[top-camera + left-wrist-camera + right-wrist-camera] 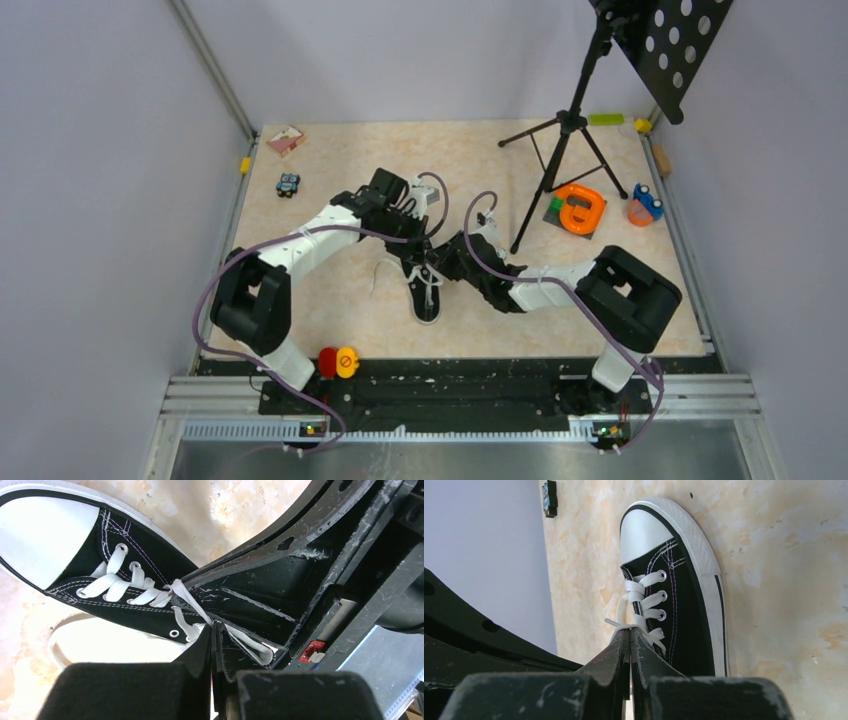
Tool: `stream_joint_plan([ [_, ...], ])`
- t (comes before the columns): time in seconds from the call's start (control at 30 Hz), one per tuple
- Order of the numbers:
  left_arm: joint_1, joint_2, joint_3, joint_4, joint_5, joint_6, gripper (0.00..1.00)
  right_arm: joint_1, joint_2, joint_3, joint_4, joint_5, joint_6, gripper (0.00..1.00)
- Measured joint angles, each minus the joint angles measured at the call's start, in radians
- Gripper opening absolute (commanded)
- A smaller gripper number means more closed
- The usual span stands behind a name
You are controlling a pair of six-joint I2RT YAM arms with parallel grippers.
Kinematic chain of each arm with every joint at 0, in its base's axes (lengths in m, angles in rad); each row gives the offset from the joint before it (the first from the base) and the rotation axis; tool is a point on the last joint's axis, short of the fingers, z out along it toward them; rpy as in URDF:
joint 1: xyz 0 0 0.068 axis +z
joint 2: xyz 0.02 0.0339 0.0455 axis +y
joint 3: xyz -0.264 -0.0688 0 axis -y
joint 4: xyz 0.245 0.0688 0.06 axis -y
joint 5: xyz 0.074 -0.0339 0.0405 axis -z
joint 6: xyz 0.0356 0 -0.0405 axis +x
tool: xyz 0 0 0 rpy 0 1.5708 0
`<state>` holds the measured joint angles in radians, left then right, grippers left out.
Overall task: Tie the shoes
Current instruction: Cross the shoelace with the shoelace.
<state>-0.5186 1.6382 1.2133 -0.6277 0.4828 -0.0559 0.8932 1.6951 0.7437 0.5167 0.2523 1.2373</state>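
We see the left end effector [214,635] and right end effector [629,637] both clenched on the sneaker's [428,303] laces [645,600], toe toward the bench's [340,170] near edge.

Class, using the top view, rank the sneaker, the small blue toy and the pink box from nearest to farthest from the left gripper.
1. sneaker, directly beneath the left gripper.
2. small blue toy, farther back on the left.
3. pink box, back-left corner.
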Motion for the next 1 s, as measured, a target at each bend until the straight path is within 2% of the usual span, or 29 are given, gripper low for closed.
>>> stream_joint_plan([
  [0.17, 0.002, 0.000, -0.011, 0.006, 0.000, -0.006, 0.00, -0.002, 0.027, -0.044, 0.101, -0.017, 0.074, 0.01],
  [0.23, 0.002, 0.000, -0.018, 0.010, 0.000, -0.009, 0.00, -0.002, 0.039, -0.063, 0.143, -0.030, 0.100, 0.11],
  [0.3, 0.004, 0.000, -0.027, 0.017, -0.001, -0.013, 0.00, -0.004, 0.050, -0.070, 0.165, -0.042, 0.121, 0.16],
  [0.57, 0.020, 0.000, -0.062, 0.046, -0.001, -0.034, 0.00, -0.006, 0.052, -0.087, 0.180, -0.069, 0.152, 0.27],
  [1.0, 0.032, 0.009, -0.077, 0.106, 0.029, -0.073, 0.00, -0.006, -0.046, -0.143, 0.100, -0.070, 0.137, 0.30],
])
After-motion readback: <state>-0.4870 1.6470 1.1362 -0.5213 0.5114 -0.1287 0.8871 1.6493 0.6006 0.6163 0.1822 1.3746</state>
